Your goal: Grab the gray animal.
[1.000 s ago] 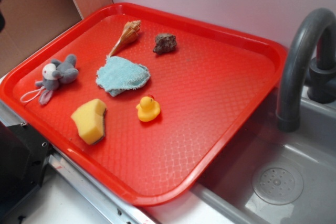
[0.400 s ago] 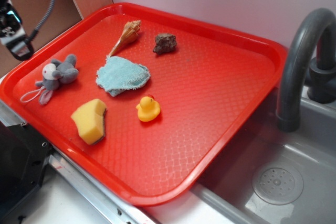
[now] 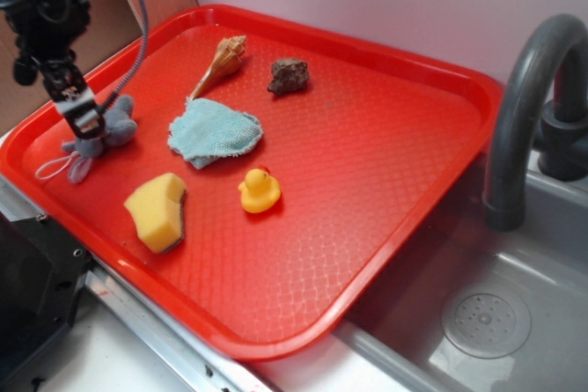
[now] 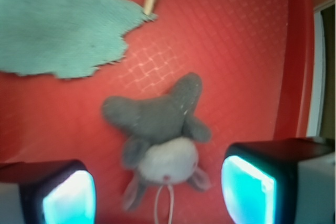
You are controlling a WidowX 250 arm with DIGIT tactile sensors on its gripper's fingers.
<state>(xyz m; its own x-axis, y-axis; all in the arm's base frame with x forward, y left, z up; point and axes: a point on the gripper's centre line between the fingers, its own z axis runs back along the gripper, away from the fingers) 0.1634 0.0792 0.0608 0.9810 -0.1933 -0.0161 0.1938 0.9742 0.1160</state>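
The gray animal [image 3: 108, 129] [image 4: 157, 124] is a small gray plush with a round white face and a thin white string loop. It lies on the left part of the red tray [image 3: 367, 162]. My gripper [image 3: 81, 115] [image 4: 157, 195] hangs just above it, open. In the wrist view the two cyan-lit fingers [image 4: 68, 195] stand wide apart, one on each side of the toy's white face, with nothing held. In the exterior view the fingers cover the face.
On the tray also lie a light blue cloth [image 3: 213, 131], a seashell [image 3: 220, 63], a gray-brown rock [image 3: 288, 75], a yellow duck [image 3: 260, 190] and a yellow sponge [image 3: 156, 211]. A gray faucet [image 3: 524, 107] and sink [image 3: 487, 319] stand at right.
The arm has come in from the upper left and down over the gray animal. Nothing on the tray has moved.
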